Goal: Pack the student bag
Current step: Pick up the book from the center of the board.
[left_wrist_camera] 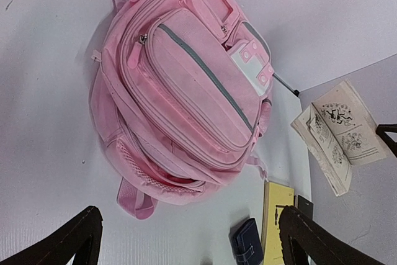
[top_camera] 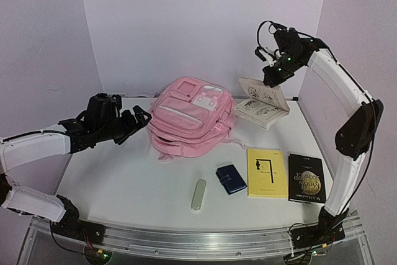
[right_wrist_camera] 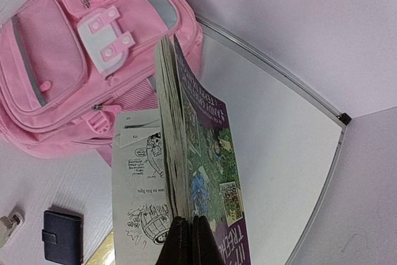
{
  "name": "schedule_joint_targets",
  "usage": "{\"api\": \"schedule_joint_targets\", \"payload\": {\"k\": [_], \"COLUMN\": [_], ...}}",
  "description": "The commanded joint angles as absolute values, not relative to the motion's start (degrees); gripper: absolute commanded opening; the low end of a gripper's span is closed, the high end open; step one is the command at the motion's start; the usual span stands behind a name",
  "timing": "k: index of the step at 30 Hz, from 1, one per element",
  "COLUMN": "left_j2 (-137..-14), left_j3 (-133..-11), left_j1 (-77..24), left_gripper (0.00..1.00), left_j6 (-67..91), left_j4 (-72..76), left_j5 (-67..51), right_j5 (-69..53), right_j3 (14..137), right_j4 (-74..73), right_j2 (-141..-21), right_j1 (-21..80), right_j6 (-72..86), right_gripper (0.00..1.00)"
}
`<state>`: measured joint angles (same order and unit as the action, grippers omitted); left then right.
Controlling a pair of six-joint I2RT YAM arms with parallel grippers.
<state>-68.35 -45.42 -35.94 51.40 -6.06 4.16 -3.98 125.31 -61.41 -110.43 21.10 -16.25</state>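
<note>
Overhead view of a white bench [top_camera: 124, 178] enclosed by pale lilac walls, with two white-and-black robot arms reaching in from the lower corners. The student bag [top_camera: 189, 116], a soft pink backpack with paler panels, lies flat at the centre back of the bench, front pockets facing up. The left tool [top_camera: 139, 121] hovers at the left of the frame just beside the bag's left edge, its jaws spread wide and holding nothing. In the left wrist view its two dark fingers [left_wrist_camera: 74, 237] sit in the bottom corners, with the bag filling the space above them. The right tool [top_camera: 272, 77], high at the upper right, is clamped tight on an open paperback [top_camera: 263, 102]. It pinches the purple cover and a block of pages at one edge, while loose illustrated pages fall open to the side. The paperback hangs just right of the bag; whether its lower edge touches the bench cannot be told. Across the lower right of the frame lie, left to right, a pale oblong case [top_camera: 198, 195], a dark blue wallet [top_camera: 231, 179], a yellow book [top_camera: 267, 172] and a black book [top_camera: 306, 178], all apart from the bag.
</note>
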Motion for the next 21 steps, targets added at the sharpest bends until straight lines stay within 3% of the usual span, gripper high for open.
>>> {"api": "schedule_joint_targets", "payload": {"k": [1,11,21], "left_j2": [-68.81,-67.21,-67.7], "left_j3": [-48.27,-46.71,-45.17], "left_j1": [-35.87,-35.81,-35.78], "left_gripper": [1.0,1.0,1.0], "left_j6": [50.99,53.78,53.05], "left_j4": [-5.88,-7.6,-5.78], "left_j5": [4.73,8.32,7.36], "right_j5": [-7.75,-9.85,-20.25], "right_j3": [131.7,144.01,122.05], "right_j4": [-58.92,-55.41,-45.08], "right_j2": [-110.02,-119.42,-123.2], "right_j1": [25.56,36.15,38.93], "right_j6": [-14.21,-11.7,-9.42], "right_gripper": [0.0,0.0,0.0]}}
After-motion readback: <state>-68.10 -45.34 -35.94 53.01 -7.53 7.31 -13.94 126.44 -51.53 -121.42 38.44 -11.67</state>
